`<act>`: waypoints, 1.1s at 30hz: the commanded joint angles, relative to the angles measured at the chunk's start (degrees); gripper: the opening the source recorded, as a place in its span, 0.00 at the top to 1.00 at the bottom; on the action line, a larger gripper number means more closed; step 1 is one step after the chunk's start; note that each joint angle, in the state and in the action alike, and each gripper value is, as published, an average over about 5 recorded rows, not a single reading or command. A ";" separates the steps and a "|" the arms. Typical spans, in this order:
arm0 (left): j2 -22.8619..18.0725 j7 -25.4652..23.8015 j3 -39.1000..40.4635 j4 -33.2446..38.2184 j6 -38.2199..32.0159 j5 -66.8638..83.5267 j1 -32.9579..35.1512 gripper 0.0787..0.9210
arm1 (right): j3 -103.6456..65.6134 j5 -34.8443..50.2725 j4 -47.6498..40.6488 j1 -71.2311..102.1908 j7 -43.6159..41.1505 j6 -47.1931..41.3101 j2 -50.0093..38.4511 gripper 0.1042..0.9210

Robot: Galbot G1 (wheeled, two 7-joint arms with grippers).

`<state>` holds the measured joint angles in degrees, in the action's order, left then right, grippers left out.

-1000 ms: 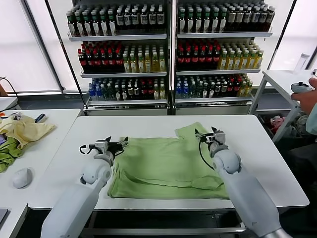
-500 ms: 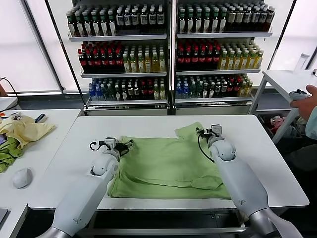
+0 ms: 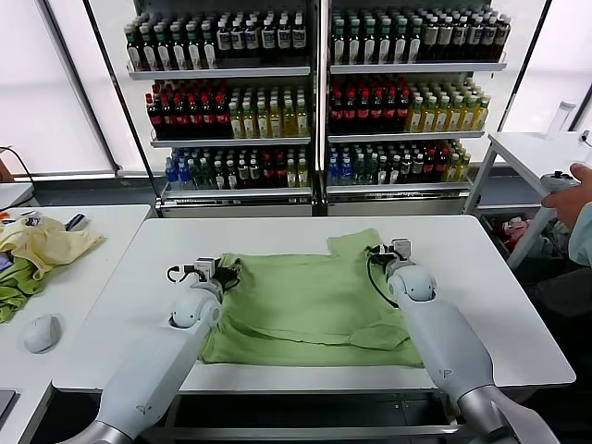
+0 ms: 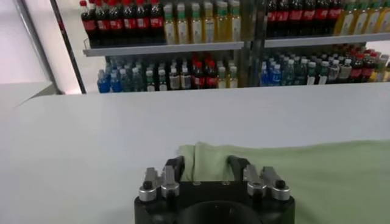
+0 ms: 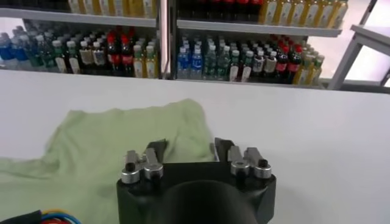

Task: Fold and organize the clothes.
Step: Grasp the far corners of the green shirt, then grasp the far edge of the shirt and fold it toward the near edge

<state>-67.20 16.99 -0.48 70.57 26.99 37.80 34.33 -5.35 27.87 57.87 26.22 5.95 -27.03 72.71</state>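
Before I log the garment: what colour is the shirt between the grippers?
Plain light green shirt, seen best in the head view.

Both the left gripper point(image 3: 225, 269) and right gripper point(image 3: 378, 252) have narrowed their fingers onto the shirt's point(image 3: 305, 301) far edge.

The robot has two thick, round arms with smooth white shells. Near each wrist the shell swells into a ball shape with a small dark dot on it. Thin black cables loop out beside both wrists. The left gripper point(image 3: 225, 271) and the right gripper point(image 3: 377, 250) are black, with small silver knobs and screws on top and short dark fingers point(image 4: 175, 167).
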 commanded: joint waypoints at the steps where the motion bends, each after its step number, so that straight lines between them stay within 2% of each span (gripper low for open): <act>1: 0.99 -0.53 0.21 1.93 -0.78 1.81 1.59 0.62 | 0.37 0.92 0.54 0.95 -1.76 -0.20 0.12 0.63; 10: 4.45 -0.58 -1.52 9.64 -3.61 3.20 4.43 0.93 | -0.33 1.74 9.13 4.78 -2.75 2.58 -1.59 0.87; 13: 5.63 -0.46 -2.27 12.33 -4.78 3.55 5.59 0.98 | -0.78 2.24 12.16 5.90 -2.51 3.78 -2.40 0.94; 17: 6.83 -0.29 -3.05 15.99 -5.92 3.86 7.07 0.98 | -1.84 3.34 17.09 7.45 -2.20 4.48 -3.58 0.97; 25: 9.27 0.28 -4.51 24.74 -5.61 5.12 10.17 0.98 | -3.93 4.97 29.71 13.05 -1.66 4.00 -7.52 0.97; 33: 12.51 0.32 -5.88 33.77 -3.68 5.59 17.27 0.98 | -8.81 6.35 41.12 21.06 -0.98 2.90 -12.27 0.97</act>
<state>-58.14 17.39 -5.26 91.94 22.73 43.01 44.48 -10.47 33.22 85.63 39.76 4.93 -24.21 64.63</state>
